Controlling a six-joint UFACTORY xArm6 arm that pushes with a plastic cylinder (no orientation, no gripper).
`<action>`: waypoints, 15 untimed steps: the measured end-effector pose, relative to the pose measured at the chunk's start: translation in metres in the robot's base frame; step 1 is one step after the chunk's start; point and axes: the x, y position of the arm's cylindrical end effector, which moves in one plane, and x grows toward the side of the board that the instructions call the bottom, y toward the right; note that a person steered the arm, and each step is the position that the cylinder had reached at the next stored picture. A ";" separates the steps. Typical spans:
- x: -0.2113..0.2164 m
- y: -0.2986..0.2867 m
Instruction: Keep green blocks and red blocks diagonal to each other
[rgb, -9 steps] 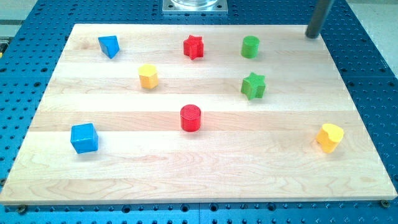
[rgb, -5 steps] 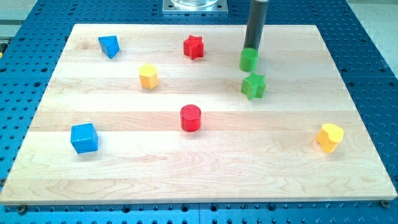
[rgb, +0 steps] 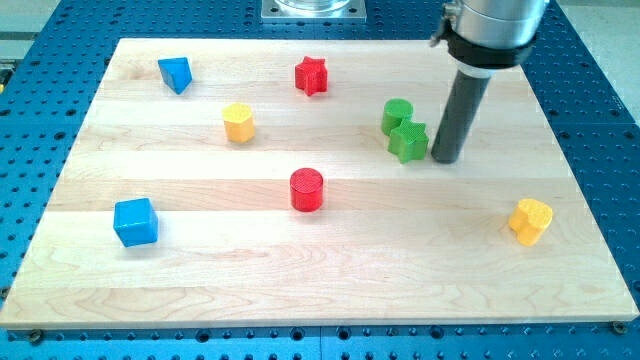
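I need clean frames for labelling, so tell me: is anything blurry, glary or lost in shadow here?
Camera view: evenly lit and sharp; my tip beside the green star is crisp; soft shadows only; faint sheen on the wooden board.

Straight dark rod, my tip (rgb: 444, 159), under grey metallic collar.

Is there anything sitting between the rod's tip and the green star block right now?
Nothing visible. My tip is just to the view's right of the green star, close beside it, with no block between. The green cylinder sits on the star's far side, touching it.
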 end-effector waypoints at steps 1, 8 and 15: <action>-0.015 -0.007; 0.074 -0.173; 0.002 -0.153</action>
